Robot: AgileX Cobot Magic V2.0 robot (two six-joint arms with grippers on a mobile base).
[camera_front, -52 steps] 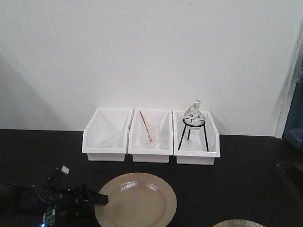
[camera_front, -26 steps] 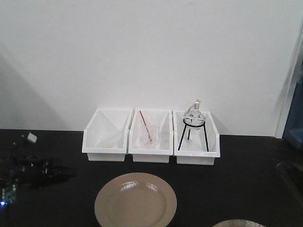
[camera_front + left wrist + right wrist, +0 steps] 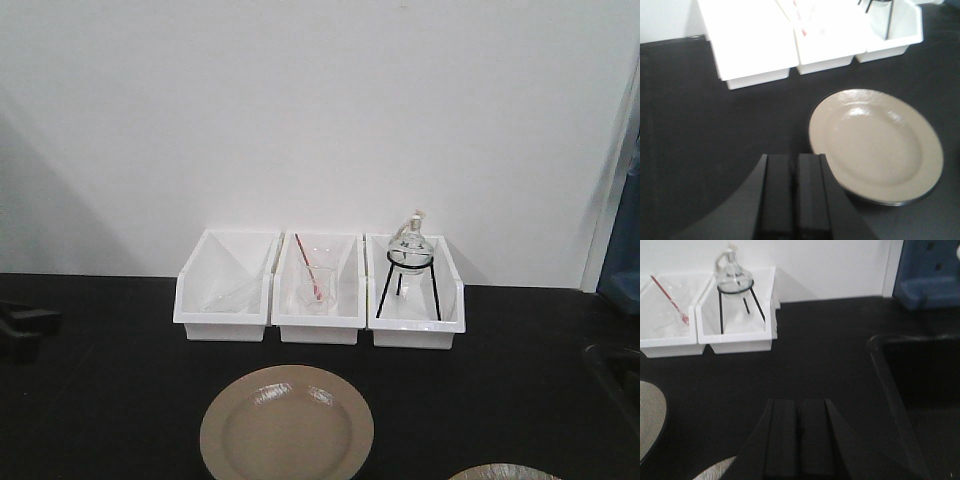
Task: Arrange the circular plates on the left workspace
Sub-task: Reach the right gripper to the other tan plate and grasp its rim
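Risk: left claw [image 3: 790, 197], pinched shut and empty (right claw [image 3: 800, 440] the same), would shove the plate [image 3: 875, 145] across the surface [image 3: 700, 140] if it reaches in without parting first.

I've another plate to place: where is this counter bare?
Widest: the countertop left of the tan plate, in front of the left bin. Also a patch between the right bin and the sink. Crowded along the back: three bins side by side.
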